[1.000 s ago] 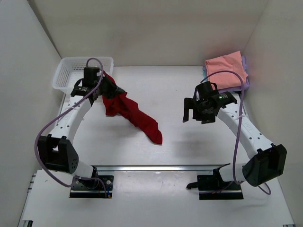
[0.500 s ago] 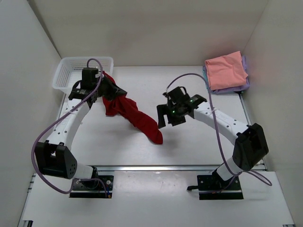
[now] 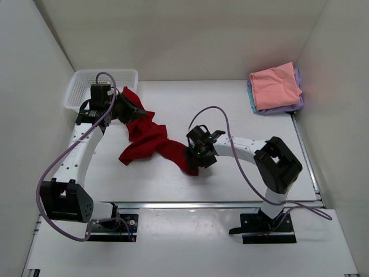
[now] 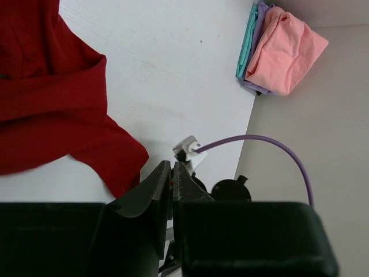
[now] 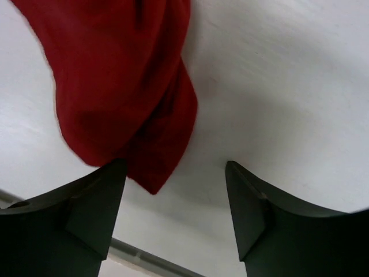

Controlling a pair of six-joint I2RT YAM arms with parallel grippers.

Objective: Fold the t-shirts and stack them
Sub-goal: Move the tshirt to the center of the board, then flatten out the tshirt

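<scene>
The dark red t-shirt point(image 3: 151, 138) lies crumpled on the table, running from beside the basket down to the middle. My left gripper point(image 3: 128, 109) is at its upper end. In the left wrist view its jaws point(image 4: 172, 167) are shut and no cloth shows between them; the shirt point(image 4: 52, 109) lies beside them. My right gripper point(image 3: 194, 160) is open over the shirt's lower tip point(image 5: 132, 104), which lies between its fingers point(image 5: 176, 199). Folded salmon pink point(image 3: 275, 85), lavender point(image 3: 298, 99) and teal point(image 3: 249, 97) shirts are stacked at the back right.
A white mesh basket point(image 3: 81, 86) stands at the back left, just behind my left gripper. White walls close in the table at the left, back and right. A metal rail point(image 3: 202, 204) runs along the near edge. The stack also shows in the left wrist view point(image 4: 285, 49).
My right arm swung left and came down at the shirt's lower tip. My left gripper moved slightly back-left, and the shirt sagged and spread, with a new fold at the lower left.
</scene>
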